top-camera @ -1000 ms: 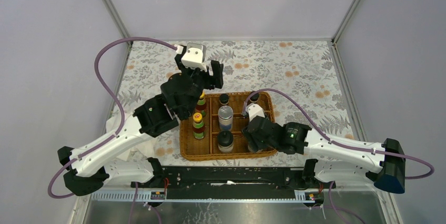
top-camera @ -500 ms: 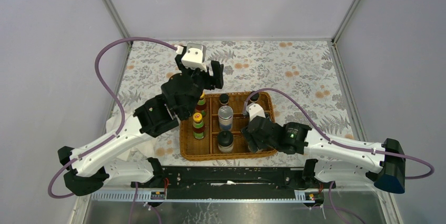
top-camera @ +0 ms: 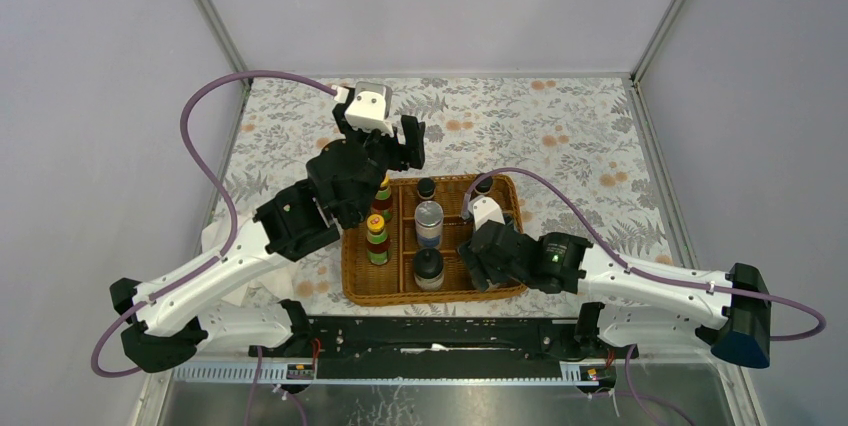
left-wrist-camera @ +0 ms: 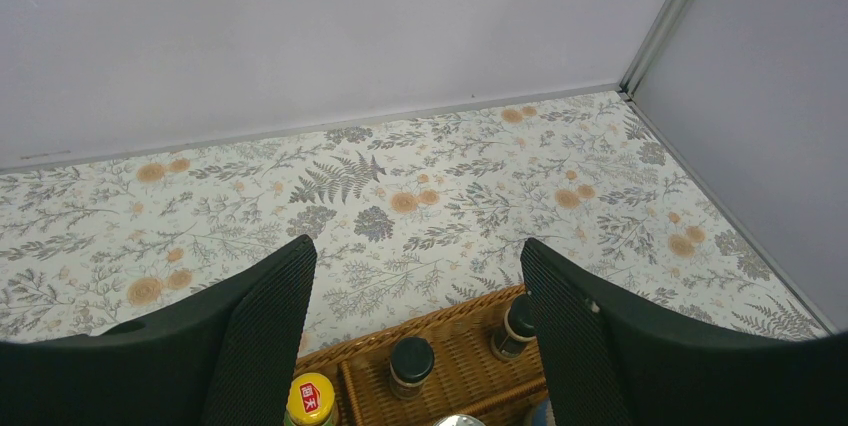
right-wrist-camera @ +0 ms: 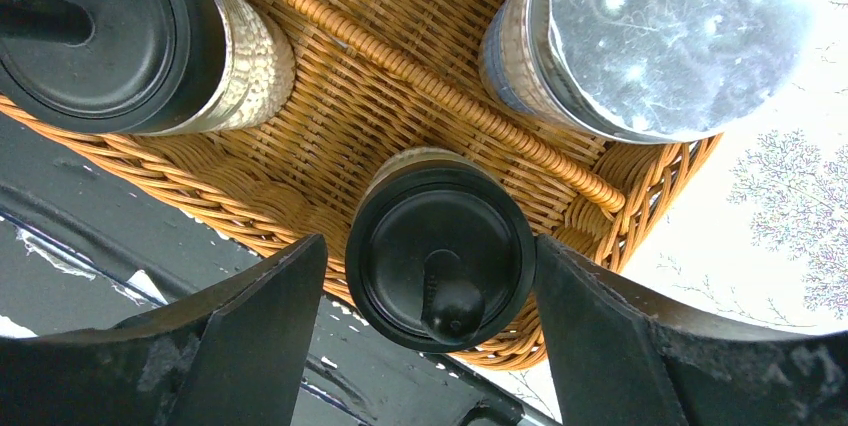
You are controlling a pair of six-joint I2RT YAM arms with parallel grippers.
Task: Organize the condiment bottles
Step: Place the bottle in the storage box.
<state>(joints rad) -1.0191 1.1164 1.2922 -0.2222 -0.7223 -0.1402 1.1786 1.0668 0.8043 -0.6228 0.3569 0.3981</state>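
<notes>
The condiment bottles stand in a wicker basket (top-camera: pixel 355 271). Two yellow-capped bottles (top-camera: pixel 376 236) fill its left column. A black-capped jar (top-camera: pixel 426 188), a silver-lidded shaker (top-camera: pixel 429 218) and a knob-lidded jar (top-camera: pixel 428 266) fill the middle one. My right gripper (right-wrist-camera: pixel 432 331) is open around a second knob-lidded cream jar (right-wrist-camera: pixel 440 256) standing in the near right compartment, with a gap at the left finger. Beside it are another shaker (right-wrist-camera: pixel 670 36) and the first knobbed jar (right-wrist-camera: pixel 110 36). My left gripper (left-wrist-camera: pixel 415 276) hangs open and empty above the basket's far edge, over a yellow cap (left-wrist-camera: pixel 310 399) and two black caps (left-wrist-camera: pixel 411 358).
A crumpled white cloth (top-camera: pixel 215 241) lies left of the basket under the left arm. A black rail (top-camera: pixel 440 336) runs along the near table edge just in front of the basket. Flowered tablecloth (top-camera: pixel 560 136) stretches to the back and right walls.
My right gripper's jaws have widened and come off the knob-lidded jar, which stays standing in the basket. The left arm has not moved.
</notes>
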